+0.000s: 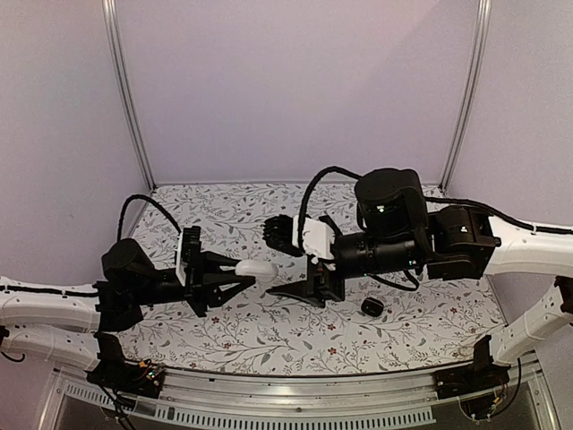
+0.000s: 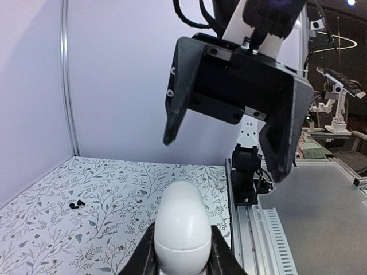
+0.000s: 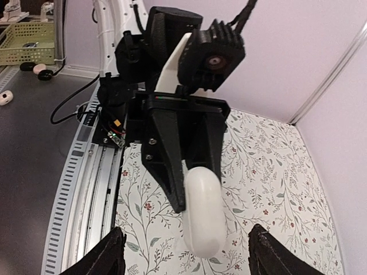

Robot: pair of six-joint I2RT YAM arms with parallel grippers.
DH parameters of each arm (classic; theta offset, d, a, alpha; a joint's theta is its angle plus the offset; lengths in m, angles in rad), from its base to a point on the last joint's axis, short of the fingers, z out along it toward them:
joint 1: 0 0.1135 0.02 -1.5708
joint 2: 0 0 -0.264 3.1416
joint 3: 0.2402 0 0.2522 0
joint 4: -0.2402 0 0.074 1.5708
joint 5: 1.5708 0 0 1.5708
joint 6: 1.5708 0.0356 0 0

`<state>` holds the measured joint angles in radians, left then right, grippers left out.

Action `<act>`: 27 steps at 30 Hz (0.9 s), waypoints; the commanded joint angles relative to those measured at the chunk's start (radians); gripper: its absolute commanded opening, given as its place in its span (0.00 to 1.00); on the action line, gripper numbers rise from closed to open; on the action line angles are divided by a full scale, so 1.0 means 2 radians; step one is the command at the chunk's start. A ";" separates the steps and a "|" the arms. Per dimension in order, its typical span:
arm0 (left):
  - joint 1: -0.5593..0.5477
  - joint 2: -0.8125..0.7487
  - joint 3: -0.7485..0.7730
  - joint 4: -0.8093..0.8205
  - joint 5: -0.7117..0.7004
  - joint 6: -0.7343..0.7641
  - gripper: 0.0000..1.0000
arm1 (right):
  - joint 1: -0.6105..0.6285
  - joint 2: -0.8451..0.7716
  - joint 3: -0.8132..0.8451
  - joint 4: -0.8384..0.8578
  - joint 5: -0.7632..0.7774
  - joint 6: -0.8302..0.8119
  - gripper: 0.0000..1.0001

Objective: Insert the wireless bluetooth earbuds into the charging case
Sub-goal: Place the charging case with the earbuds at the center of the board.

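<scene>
My left gripper [image 1: 243, 274] [image 2: 182, 255] is shut on a white pebble-shaped charging case [image 1: 256, 268] [image 2: 182, 226], closed, held above the floral table. The case also shows in the right wrist view [image 3: 203, 215], gripped by the left gripper's black fingers [image 3: 172, 166]. My right gripper [image 1: 291, 288] [image 3: 186, 240] is wide open and empty, rolled on its side. It faces the case from close by, and its spread fingers [image 2: 175, 86] hang just beyond the case's tip. Two tiny dark earbuds [image 2: 76, 203] lie on the table, apart from both grippers. They do not show in the top view.
A black rounded case [image 1: 372, 307] lies on the table under the right arm. A metal rail [image 2: 252, 229] runs along the table's near edge. Lilac walls close the back and sides. A green basket [image 3: 26, 43] stands off the table.
</scene>
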<state>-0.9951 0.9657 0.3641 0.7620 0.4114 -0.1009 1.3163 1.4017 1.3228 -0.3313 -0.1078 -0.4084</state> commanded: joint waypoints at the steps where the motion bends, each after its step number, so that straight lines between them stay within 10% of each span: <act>1: 0.007 0.019 0.017 0.030 -0.009 -0.040 0.00 | -0.002 -0.026 -0.020 0.049 0.093 -0.005 0.74; 27: 0.188 0.318 0.168 -0.100 -0.026 -0.244 0.00 | -0.073 -0.072 -0.117 0.082 0.128 0.072 0.76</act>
<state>-0.6830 1.4986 0.6224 0.5968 0.3126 -0.5602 1.1942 1.3071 1.1271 -0.1967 0.1726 -0.3546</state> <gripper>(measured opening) 0.220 0.758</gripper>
